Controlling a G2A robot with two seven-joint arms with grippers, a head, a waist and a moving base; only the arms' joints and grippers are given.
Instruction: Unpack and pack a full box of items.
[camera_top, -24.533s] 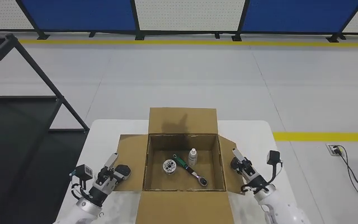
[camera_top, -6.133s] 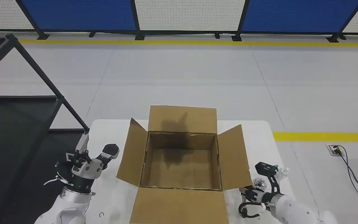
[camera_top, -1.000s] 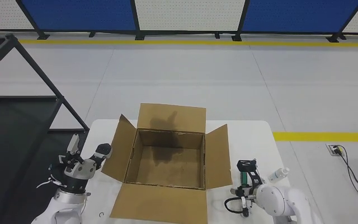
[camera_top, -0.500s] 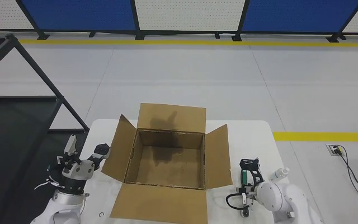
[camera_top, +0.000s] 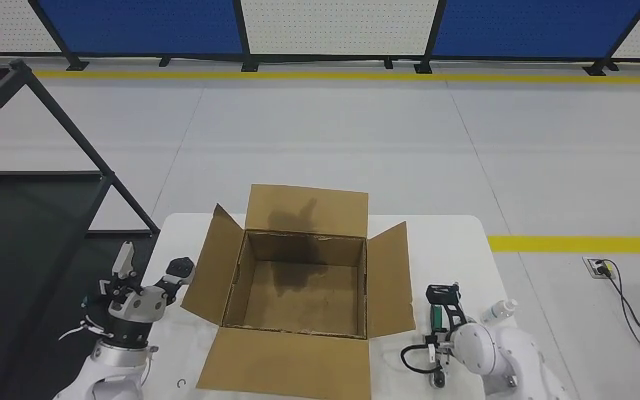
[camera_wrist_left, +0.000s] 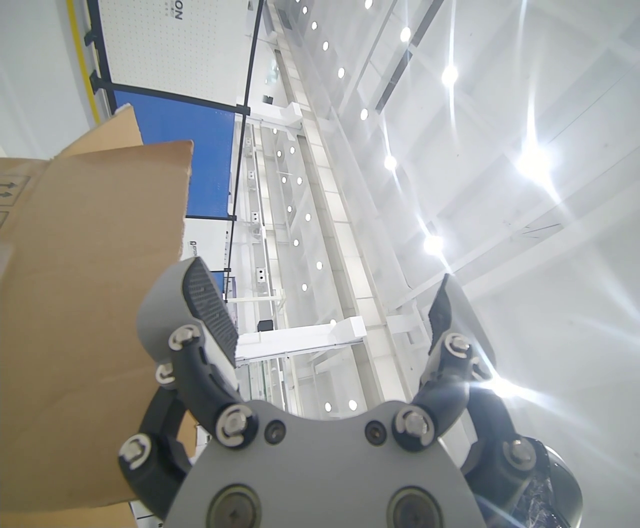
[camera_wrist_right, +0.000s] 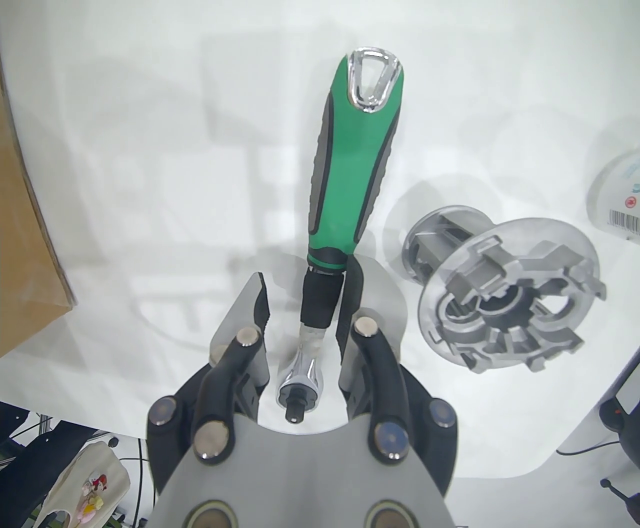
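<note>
The cardboard box (camera_top: 230, 300) stands open in the middle of the table, its inside bare. My right gripper (camera_wrist_right: 305, 295) hangs low over the table to the right of the box (camera_wrist_right: 25, 200), open. Its fingers straddle the black neck of the green-handled ratchet (camera_wrist_right: 355, 170), which lies flat; one finger (camera_wrist_right: 352, 285) touches it and the other stands off. In the top view the ratchet (camera_top: 436, 313) lies beside my right gripper (camera_top: 437, 333). My left gripper (camera_wrist_left: 325, 300) is open and bare, pointing up beside the box's left flap (camera_wrist_left: 85, 300); in the top view the left gripper (camera_top: 150, 272) sits at the table's left edge.
A grey metal hub (camera_wrist_right: 505, 295) lies just right of the ratchet. A white bottle (camera_wrist_right: 617, 195) lies further right, near the table's right edge (camera_top: 500, 311). The box's right flap (camera_top: 390, 280) leans out towards my right gripper.
Since the oldest frame the box has been emptied and shifted left. In the last second my left gripper has drawn back slightly from the left flap, and the right arm has barely shifted over the ratchet.
</note>
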